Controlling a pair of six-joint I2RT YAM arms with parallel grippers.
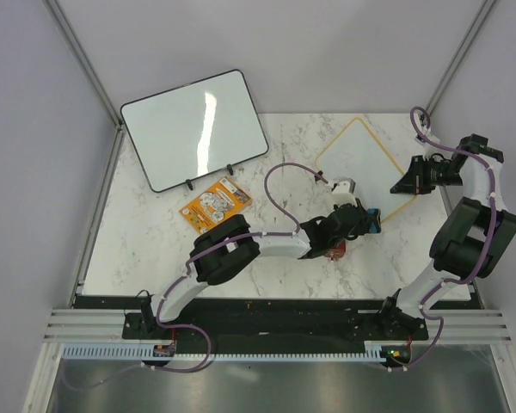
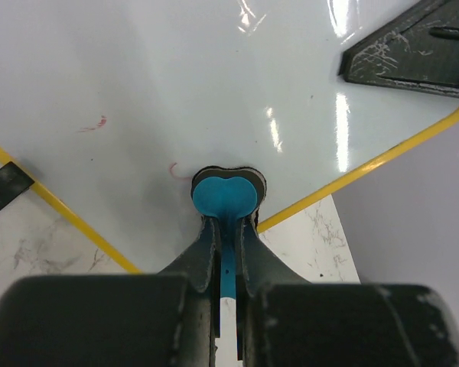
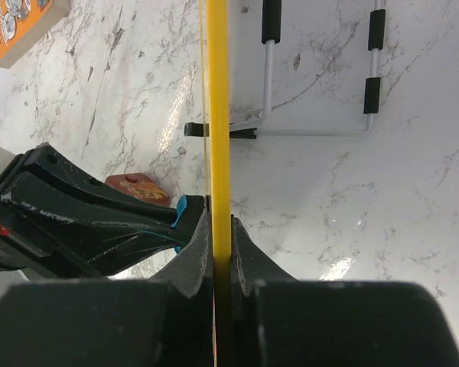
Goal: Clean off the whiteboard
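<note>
The left tool is closed narrowly on the thin handle of a blue eraser. The round pad of the eraser is pressed on the white face of the whiteboard. I judge that such a tight grip keeps the pad from turning while it rubs. Just beside the pad there is a short red curl, and further left a faint red trace. The rest of the face looks clean, so the erasing seems almost finished.

The right tool pinches the yellow frame at the right edge of the board, probably so that the board does not slide under the rubbing. The whiteboard is on the far right part of the marble tabletop. It seems propped at a slant, with a wire stand behind it.

To the left lies an orange card, and at the far left a larger black-framed board. I see no container here.
</note>
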